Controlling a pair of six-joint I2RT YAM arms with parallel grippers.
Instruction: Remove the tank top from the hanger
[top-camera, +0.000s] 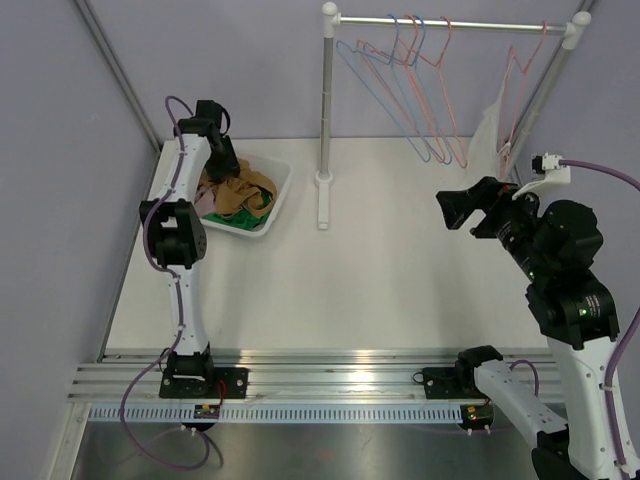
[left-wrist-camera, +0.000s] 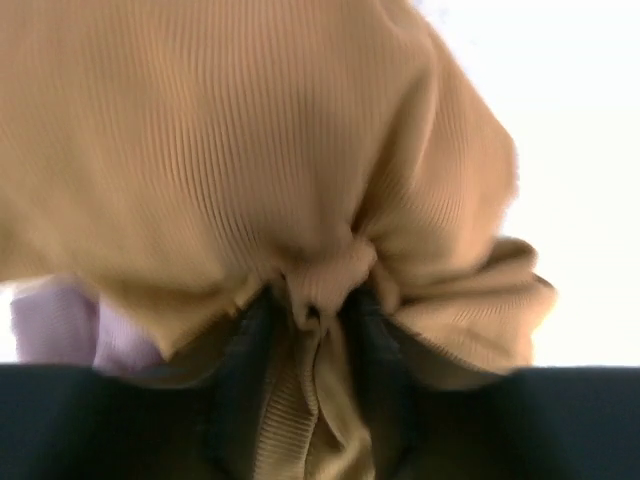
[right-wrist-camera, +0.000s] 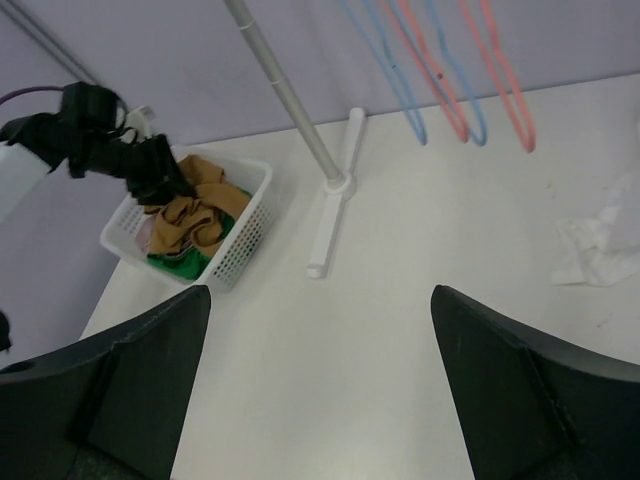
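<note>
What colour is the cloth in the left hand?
It's tan ribbed fabric, clearest in the left wrist view.

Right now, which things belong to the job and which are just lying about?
Job: white cloth at the rack's right end, or tan cloth pinched by left gripper, cannot tell which; hangers, basket.
Lying about: green cloth, open right gripper.

Tan garment (left-wrist-camera: 250, 150): I logged a warm mustard-tan with fine vertical ribbing. Left gripper (left-wrist-camera: 318, 315) was black against it, and pale lilac cloth (left-wrist-camera: 60, 320) showed beside the tan. Basket (right-wrist-camera: 245, 225) was white with lattice walls, with green cloth (right-wrist-camera: 185, 262) inside. I noted blue hangers (right-wrist-camera: 420, 135) and pink-red hangers (right-wrist-camera: 458, 130). Rack pole (top-camera: 327, 100) was grey metal. Hanging garment (top-camera: 490, 125) read as off-white. Table (top-camera: 400, 280) was white and the walls (top-camera: 250, 70) lavender. Right gripper (right-wrist-camera: 320, 300) was black.
</note>
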